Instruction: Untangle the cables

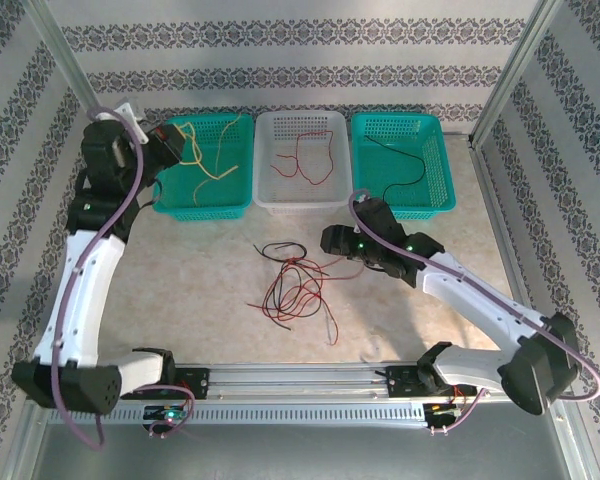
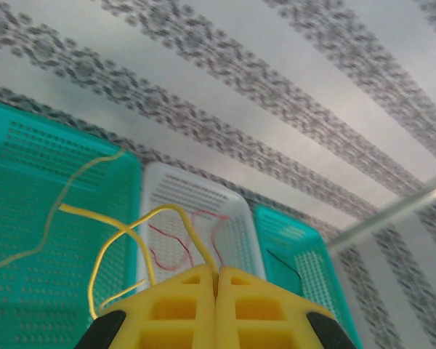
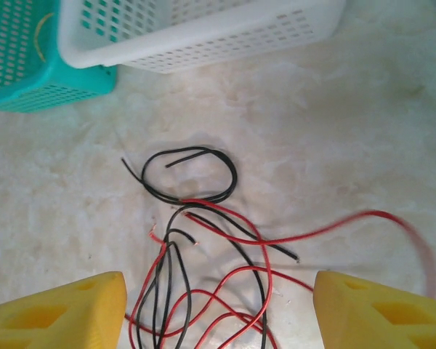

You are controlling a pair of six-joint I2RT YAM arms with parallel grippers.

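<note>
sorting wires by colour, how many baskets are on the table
3, in a row at the far edge of the table: left teal basket, middle white basket, right teal basket. None seems hidden.

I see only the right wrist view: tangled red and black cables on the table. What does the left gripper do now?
Observer: The left gripper is shut on a yellow cable, over the left teal basket.
Operator: What lies in the white basket?
Observer: Red cables lie in it.
Operator: What stands right of it?
Observer: A second teal basket, with one black cable inside.
</note>
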